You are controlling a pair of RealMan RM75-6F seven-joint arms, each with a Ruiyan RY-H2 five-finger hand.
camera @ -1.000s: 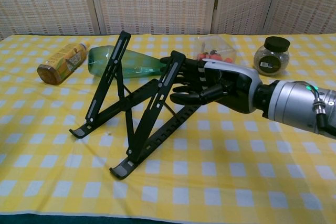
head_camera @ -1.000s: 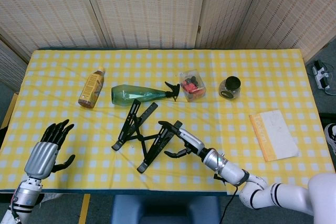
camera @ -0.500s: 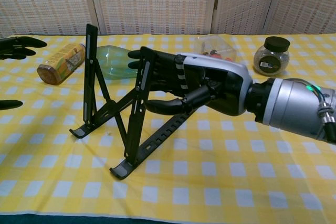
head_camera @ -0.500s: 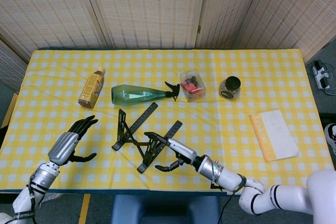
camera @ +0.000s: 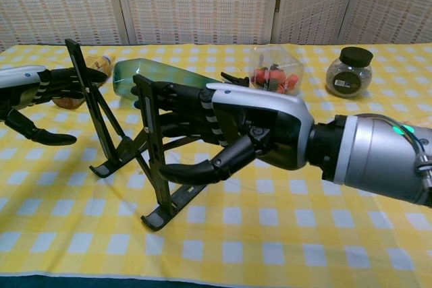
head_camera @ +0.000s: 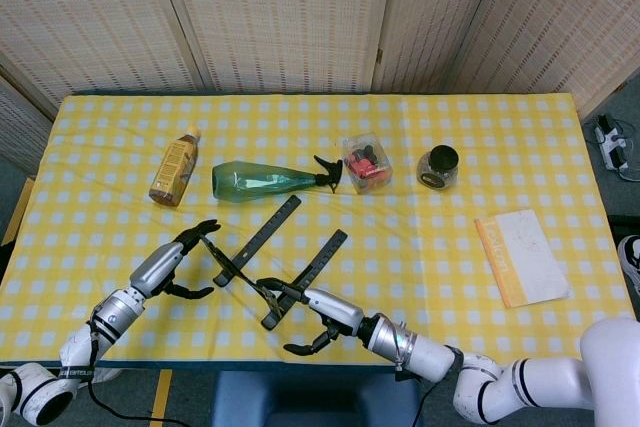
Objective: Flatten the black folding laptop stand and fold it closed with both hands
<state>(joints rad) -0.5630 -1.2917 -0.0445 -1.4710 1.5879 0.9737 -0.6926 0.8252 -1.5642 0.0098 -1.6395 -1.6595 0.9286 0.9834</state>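
We are bracing the stiff, light laptop stand (camera: 145, 160): right robot hand (camera: 223, 133) curling round its near upright, left robot hand (camera: 30, 96) spread beside the far one.

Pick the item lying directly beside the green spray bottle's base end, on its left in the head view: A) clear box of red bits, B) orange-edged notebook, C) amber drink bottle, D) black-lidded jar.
C: the amber drink bottle lies just left of the green spray bottle; the others sit to its right.
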